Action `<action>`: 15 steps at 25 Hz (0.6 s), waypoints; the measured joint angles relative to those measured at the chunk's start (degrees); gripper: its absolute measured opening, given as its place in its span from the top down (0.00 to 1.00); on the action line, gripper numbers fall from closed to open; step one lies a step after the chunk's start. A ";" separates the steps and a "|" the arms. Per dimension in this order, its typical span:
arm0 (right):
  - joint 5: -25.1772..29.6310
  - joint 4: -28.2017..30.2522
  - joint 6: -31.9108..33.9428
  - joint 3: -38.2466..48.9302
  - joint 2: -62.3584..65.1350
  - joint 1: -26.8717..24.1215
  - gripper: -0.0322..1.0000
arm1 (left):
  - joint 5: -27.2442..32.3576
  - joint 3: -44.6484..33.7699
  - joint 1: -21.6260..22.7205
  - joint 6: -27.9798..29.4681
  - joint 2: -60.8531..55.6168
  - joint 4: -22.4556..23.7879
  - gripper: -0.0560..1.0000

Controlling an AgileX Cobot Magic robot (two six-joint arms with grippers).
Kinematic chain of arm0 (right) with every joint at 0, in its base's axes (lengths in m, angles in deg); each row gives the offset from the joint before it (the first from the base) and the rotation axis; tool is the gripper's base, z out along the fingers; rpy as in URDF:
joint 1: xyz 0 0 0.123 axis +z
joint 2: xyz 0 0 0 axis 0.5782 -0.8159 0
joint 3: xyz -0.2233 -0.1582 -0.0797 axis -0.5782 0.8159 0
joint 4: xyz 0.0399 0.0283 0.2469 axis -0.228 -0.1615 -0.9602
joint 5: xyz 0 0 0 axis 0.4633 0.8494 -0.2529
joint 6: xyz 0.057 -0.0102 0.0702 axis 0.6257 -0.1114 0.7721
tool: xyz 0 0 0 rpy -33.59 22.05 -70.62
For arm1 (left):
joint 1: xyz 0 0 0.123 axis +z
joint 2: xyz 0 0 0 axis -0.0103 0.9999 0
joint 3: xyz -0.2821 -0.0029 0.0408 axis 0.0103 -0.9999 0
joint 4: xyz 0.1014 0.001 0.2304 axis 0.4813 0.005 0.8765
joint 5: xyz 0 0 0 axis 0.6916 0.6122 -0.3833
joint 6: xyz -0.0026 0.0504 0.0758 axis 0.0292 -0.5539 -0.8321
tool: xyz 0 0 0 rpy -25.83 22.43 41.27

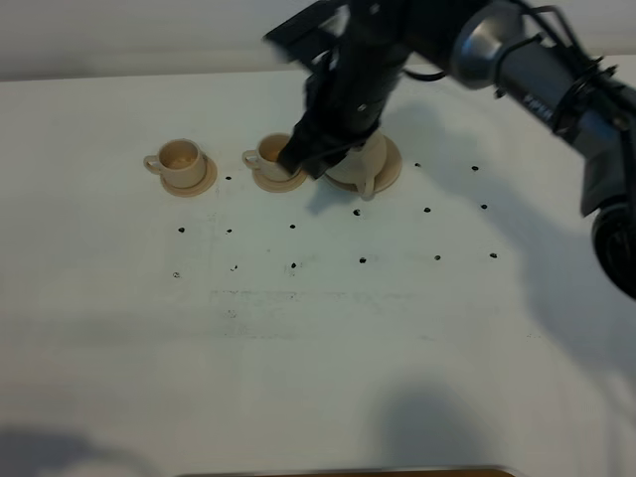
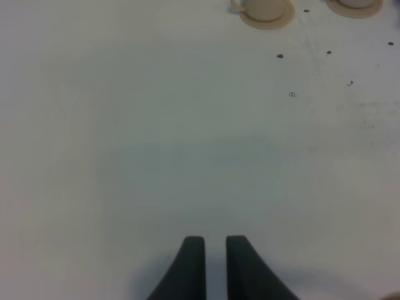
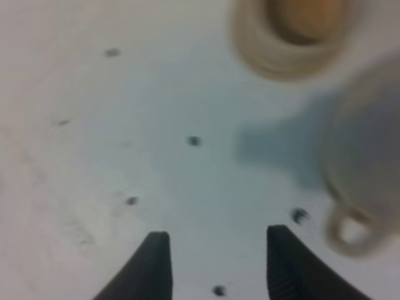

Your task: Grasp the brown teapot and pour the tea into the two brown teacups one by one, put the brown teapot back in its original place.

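Place: a robot test bench in a lab, not a home or a kitchen.
Table: a broad white table (image 1: 328,378) fills all three views, its top plain and matte.
Marks: small black dots (image 1: 362,260) sit in even rows across the top like a placement grid, and faint pencil lines (image 1: 308,295) run just below them.
Machine: a black and grey robot arm (image 1: 537,75) with cables reaches over the table from the right.
Props: a cup (image 1: 180,157), a second cup (image 1: 268,154) and a teapot (image 1: 360,169) stand on saucers (image 1: 204,179) in one row among the dots.
Backdrop: a plain pale wall (image 1: 119,30) rises behind the far edge.
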 joint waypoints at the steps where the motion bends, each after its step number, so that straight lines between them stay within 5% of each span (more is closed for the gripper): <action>1: 0.00 0.43 1.65 0.00 0.00 -0.82 0.61 | 0.00 0.00 0.00 0.00 0.00 0.00 0.88; 8: -0.44 7.64 11.78 0.00 0.00 -2.09 0.61 | 0.00 0.00 0.00 0.00 0.00 0.00 0.88; 15: -0.62 8.82 19.79 0.00 -2.37 -2.09 0.61 | 0.00 0.00 0.00 0.00 0.00 0.00 0.88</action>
